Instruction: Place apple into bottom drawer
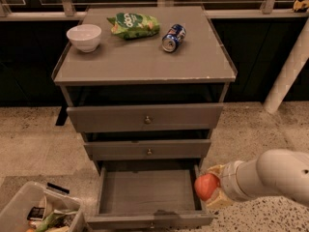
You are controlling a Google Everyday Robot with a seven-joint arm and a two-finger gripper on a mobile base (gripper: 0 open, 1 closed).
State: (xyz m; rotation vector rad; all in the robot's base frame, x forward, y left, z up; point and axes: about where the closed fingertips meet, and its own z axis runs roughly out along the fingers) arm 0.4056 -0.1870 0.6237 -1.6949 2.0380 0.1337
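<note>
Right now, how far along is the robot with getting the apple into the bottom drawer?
Done: the bottom drawer is pulled open, and nothing lies inside. In hand: the gripper is closed on the apple beside the drawer's right edge, not yet inside. Left: carry it over the opening, lower it and let go.

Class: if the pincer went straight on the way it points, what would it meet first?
Probably the right wall of the bottom drawer: the pincer, holding the apple, points toward it; depth is unclear.
</note>
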